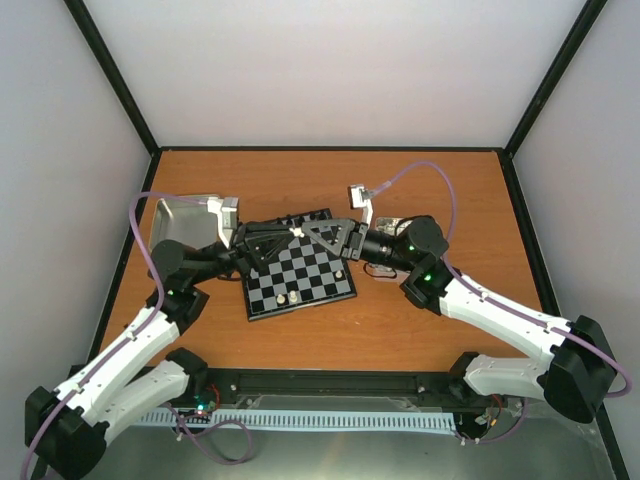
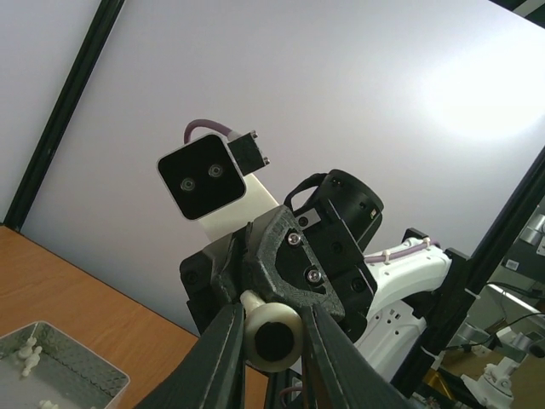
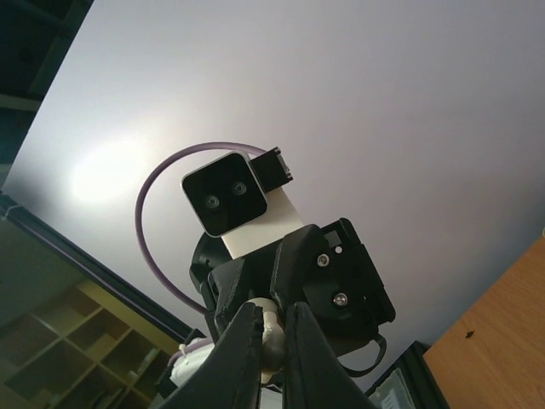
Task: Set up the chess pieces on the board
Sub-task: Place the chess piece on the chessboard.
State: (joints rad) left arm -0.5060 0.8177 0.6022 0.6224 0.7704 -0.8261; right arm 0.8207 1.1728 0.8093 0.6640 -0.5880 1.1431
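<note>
Mid-air handover above the far edge of the board [image 1: 300, 282]. The left pincer [image 2: 272, 328] and right pincer [image 3: 272, 332] meet tip to tip, both apparently clamped on one cream chess piece [image 1: 298, 231]. Next, one pincer must let go, probably before the piece is placed. The left wrist view shows spare pieces in the tray [image 2: 102, 375]. Only the top view shows the board on the tabletop [image 1: 420, 335].

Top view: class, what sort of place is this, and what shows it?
Likely a robot test booth in a lab: left arm and right arm bolted at a wooden table, white panels in black framing.
</note>
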